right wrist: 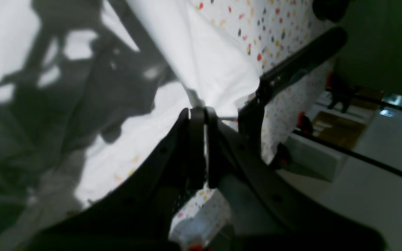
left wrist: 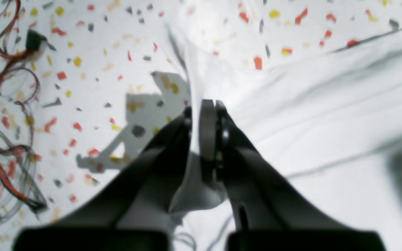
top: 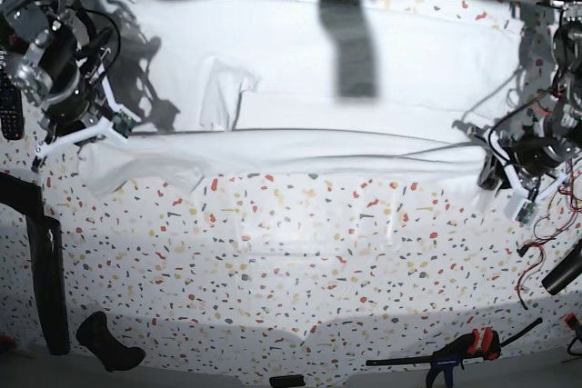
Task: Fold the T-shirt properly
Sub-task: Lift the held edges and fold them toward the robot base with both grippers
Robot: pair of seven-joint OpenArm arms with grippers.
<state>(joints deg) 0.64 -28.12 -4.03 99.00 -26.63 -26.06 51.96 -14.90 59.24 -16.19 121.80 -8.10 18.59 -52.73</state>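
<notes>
I am mid-fold; my left pincer [left wrist: 210, 115] is clamped on the T-shirt [top: 300, 88] at three o'clock, my right pincer [right wrist: 201, 116] on its nine o'clock edge; the cloth lies across the counter [top: 300, 252] toward twelve; next I judge both ends must travel together, keeping it taut.

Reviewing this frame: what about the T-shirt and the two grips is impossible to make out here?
- Left wrist view: the left gripper is shut on the T-shirt, but blur hides which part of the shirt.
- Right wrist view: the right gripper pinches cloth; heavy shadow hides the folds.
- Base view: both grippers are too small, and the shirt's collar cannot be found.
</notes>
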